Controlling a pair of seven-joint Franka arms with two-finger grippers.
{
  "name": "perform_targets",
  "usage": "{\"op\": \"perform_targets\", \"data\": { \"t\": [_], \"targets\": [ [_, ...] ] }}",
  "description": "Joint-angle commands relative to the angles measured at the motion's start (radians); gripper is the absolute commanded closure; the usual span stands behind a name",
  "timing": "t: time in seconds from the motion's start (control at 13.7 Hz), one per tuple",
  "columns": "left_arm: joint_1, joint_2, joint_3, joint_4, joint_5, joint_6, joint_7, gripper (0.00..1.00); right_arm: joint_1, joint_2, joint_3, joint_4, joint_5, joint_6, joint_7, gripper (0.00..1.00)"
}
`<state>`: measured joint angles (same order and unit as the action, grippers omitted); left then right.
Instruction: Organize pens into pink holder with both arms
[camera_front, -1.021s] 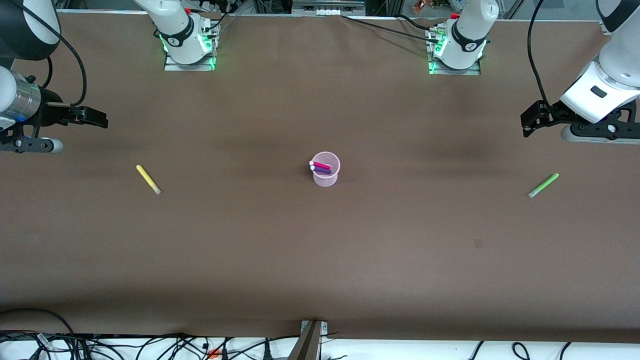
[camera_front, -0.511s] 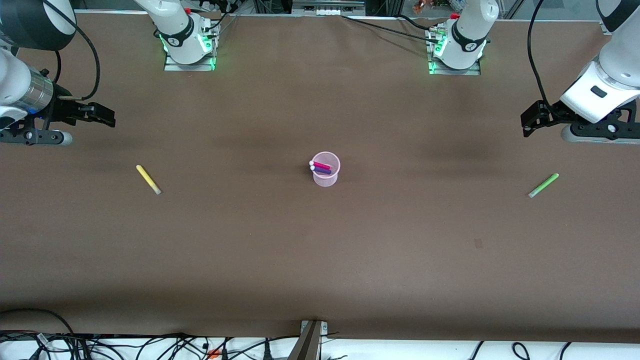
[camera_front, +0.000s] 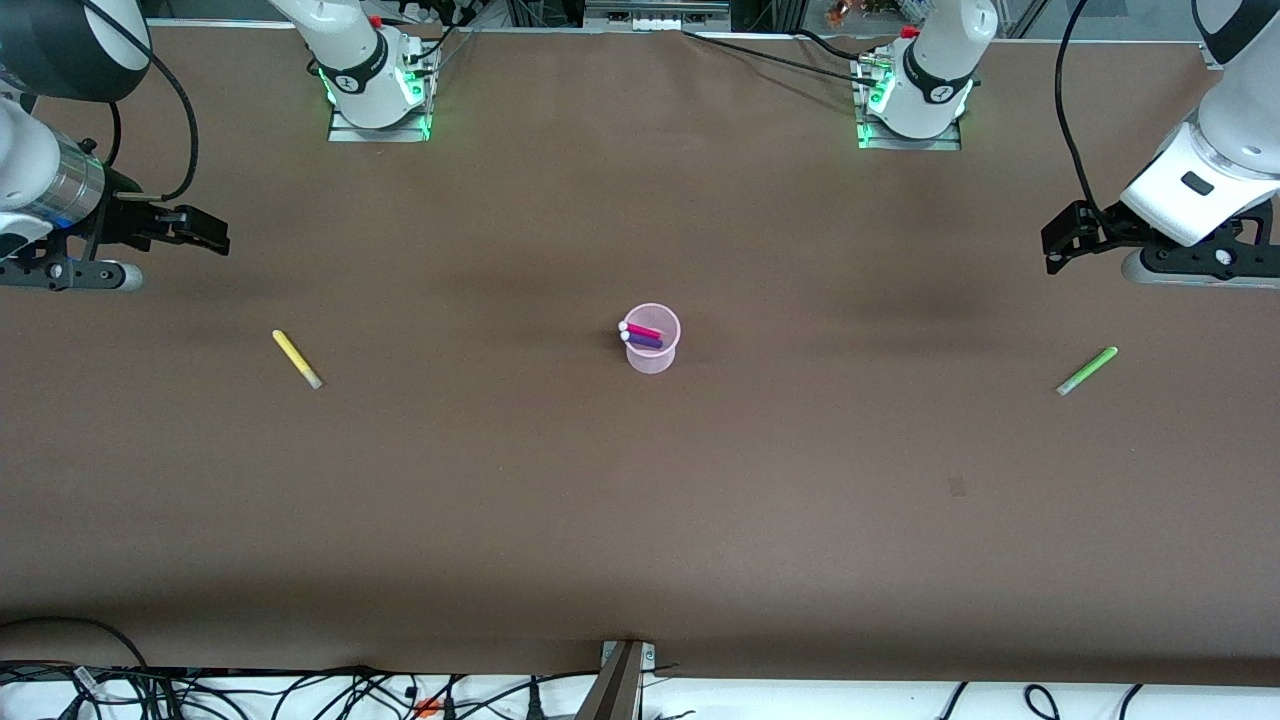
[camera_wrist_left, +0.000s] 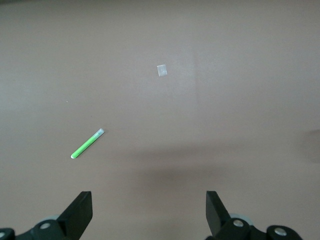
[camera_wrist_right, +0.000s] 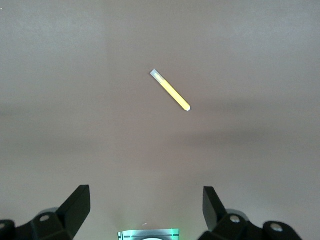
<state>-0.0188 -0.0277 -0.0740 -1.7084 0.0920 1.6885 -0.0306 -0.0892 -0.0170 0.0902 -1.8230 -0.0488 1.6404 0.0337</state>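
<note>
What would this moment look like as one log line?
holder: magenta, purple pens inside | yellow pen, green pen: on table | left gripper, right gripper: open, empty

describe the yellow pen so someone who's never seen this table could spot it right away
Start from the pink holder in the middle of the brown table and look toward the right arm's end. The yellow pen lies flat and alone there, under the open right gripper. It is the only yellow pen, with a pale grey end.

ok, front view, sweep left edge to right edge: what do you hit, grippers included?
right gripper → yellow pen → pink holder, magenta pen and purple pen in it → left gripper → green pen.
</note>
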Motion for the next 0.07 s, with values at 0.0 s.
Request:
{"op": "perform_targets", "data": {
  "t": [0.0],
  "targets": [
    [-0.003,0.015,0.0,0.033,-0.018,-0.042,-0.005,0.0,-0.024,-0.015,0.008,-0.007,0.021,0.007,-0.008,0.01]
  ]
}}
